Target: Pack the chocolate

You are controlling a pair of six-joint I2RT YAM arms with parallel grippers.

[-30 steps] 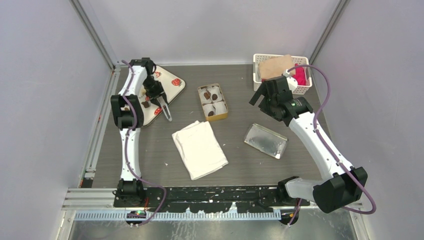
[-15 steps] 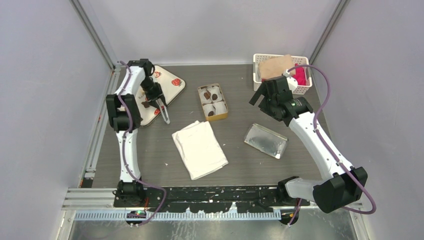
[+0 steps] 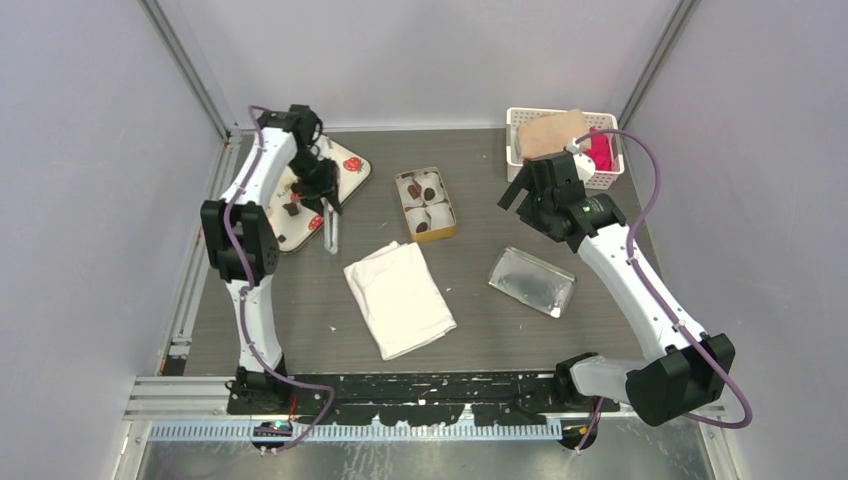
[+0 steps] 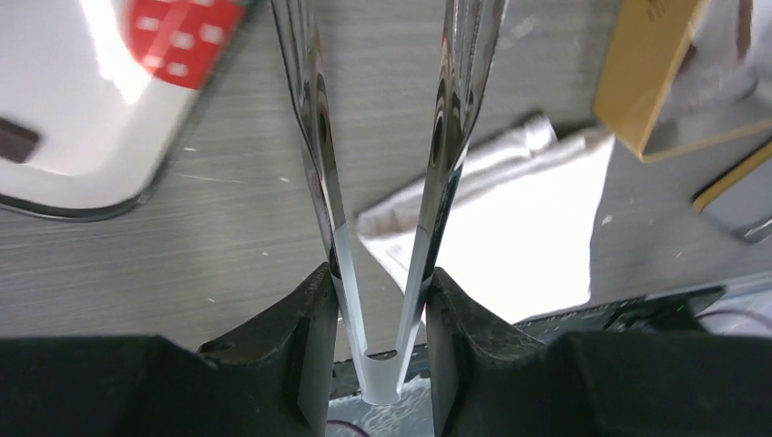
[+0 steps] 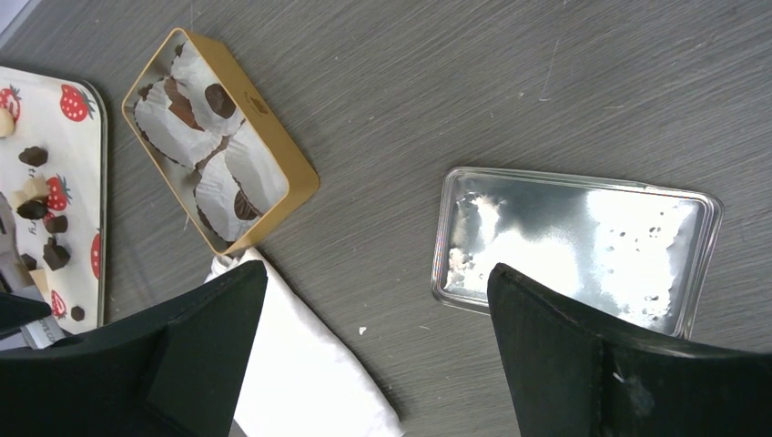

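Overhead view of a grey table with two robot arms. Your left gripper (image 4: 382, 296) is part closed around the spring end of a pair of metal tongs (image 4: 319, 137), squeezing the two blades a little; they stand apart further out. The tips run out of the wrist view, so you cannot tell from there whether they carry anything. From above, nothing dark shows at them, though they are too small to be sure.

The loose chocolate pieces (image 5: 34, 156) lie on the strawberry tray (image 5: 80, 196), at the far left of the table. The tongs point toward the back of the table, and their spring end hangs just off the tray's right rim, over bare table between the tray and the white cloth (image 3: 400, 300). So the chocolate lies in front and to the left of the tips, while the gold tin (image 5: 278, 146), with a few pieces already in its paper cups, sits to their right.

Your right gripper (image 5: 375, 271) is spread wide and holds nothing. It hovers above the silver lid (image 5: 573, 246), well apart from the tray. The left arm is much the nearer to the chocolate.
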